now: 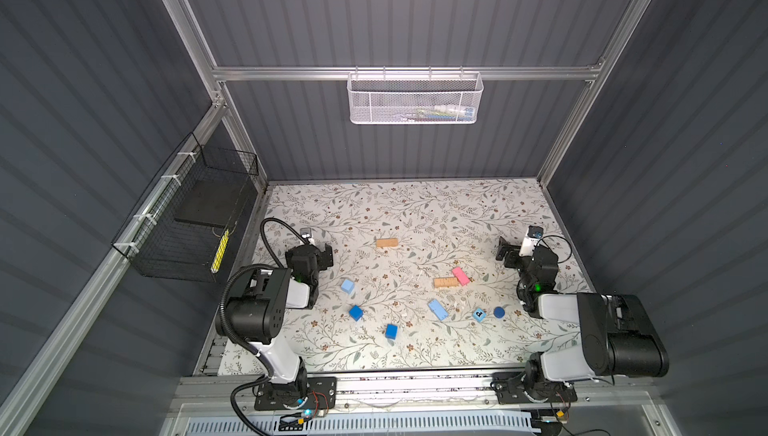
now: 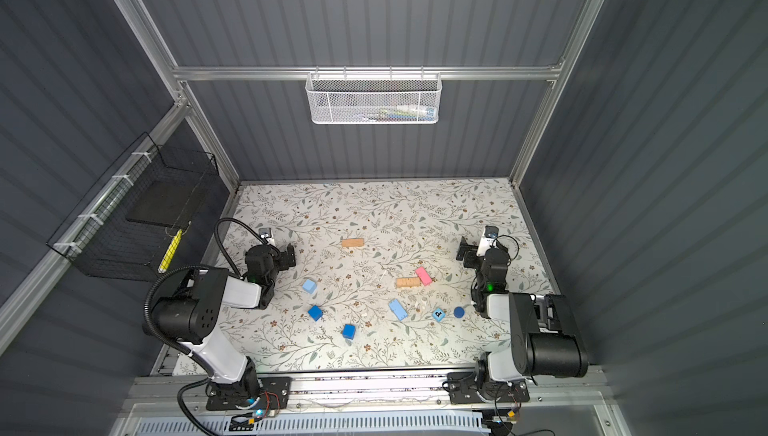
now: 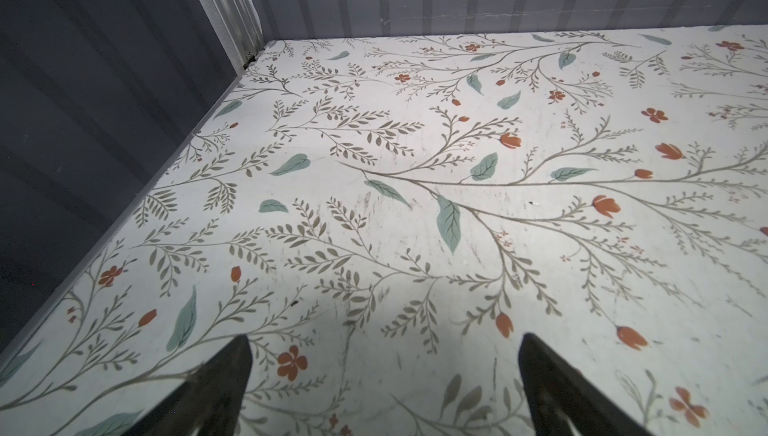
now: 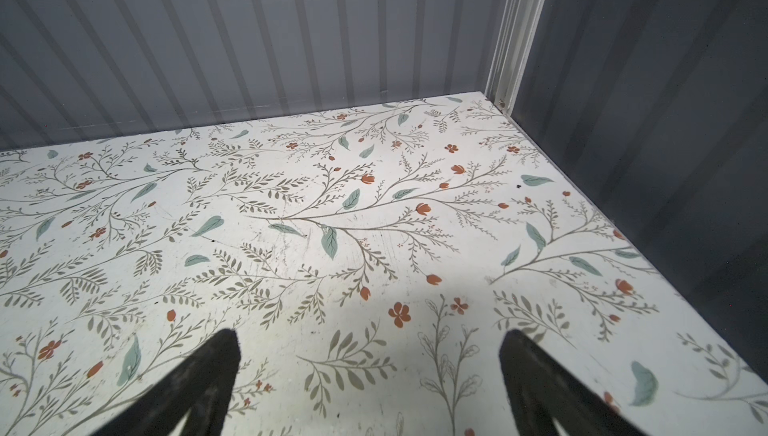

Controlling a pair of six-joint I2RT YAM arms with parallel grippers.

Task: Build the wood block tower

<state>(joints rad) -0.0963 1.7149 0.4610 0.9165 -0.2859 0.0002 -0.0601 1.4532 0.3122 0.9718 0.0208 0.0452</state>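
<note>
Loose blocks (image 1: 356, 312) lie scattered on my desk (image 1: 374, 205).
My left pincer (image 3: 385, 337) and right pincer (image 4: 370, 332) both gape wide, holding nothing.

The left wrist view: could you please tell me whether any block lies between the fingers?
No, only the flowered tabletop shows between the two spread fingers.
</note>
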